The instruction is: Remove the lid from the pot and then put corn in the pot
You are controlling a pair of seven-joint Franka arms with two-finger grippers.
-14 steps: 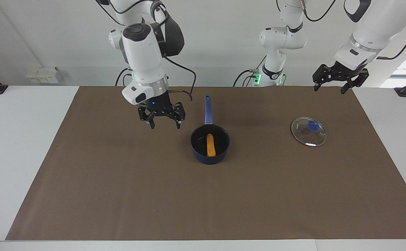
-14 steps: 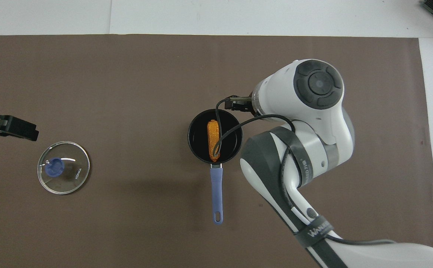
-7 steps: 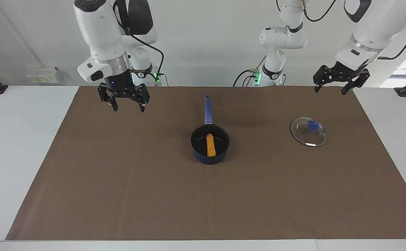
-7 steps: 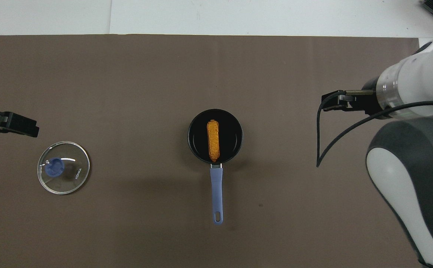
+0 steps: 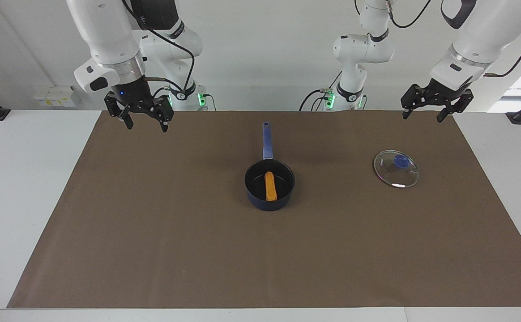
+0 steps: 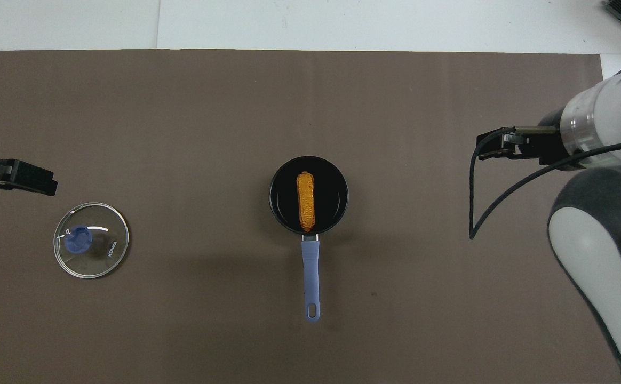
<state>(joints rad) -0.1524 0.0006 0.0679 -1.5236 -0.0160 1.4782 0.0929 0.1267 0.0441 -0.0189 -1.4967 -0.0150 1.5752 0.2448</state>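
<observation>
The dark navy pot (image 5: 283, 196) (image 6: 337, 176) stands in the middle of the brown mat, its blue handle (image 5: 266, 141) (image 6: 311, 274) pointing toward the robots. The yellow-orange corn (image 5: 270, 186) (image 6: 305, 200) lies inside it. The glass lid (image 5: 396, 168) (image 6: 91, 240) with its blue knob lies flat on the mat toward the left arm's end. My right gripper (image 5: 144, 124) is open and empty, up over the mat's edge at the right arm's end. My left gripper (image 5: 425, 112) is open and empty, raised over the mat's corner at the left arm's end.
The brown mat (image 5: 153, 232) (image 6: 182, 117) covers most of the white table (image 5: 27, 170). Small white boxes (image 5: 54, 96) sit by the wall at the right arm's end.
My right gripper has risen and pulled away from beside the pot toward the right arm's end of the table. Pot, corn, lid and left gripper have stayed in place.
</observation>
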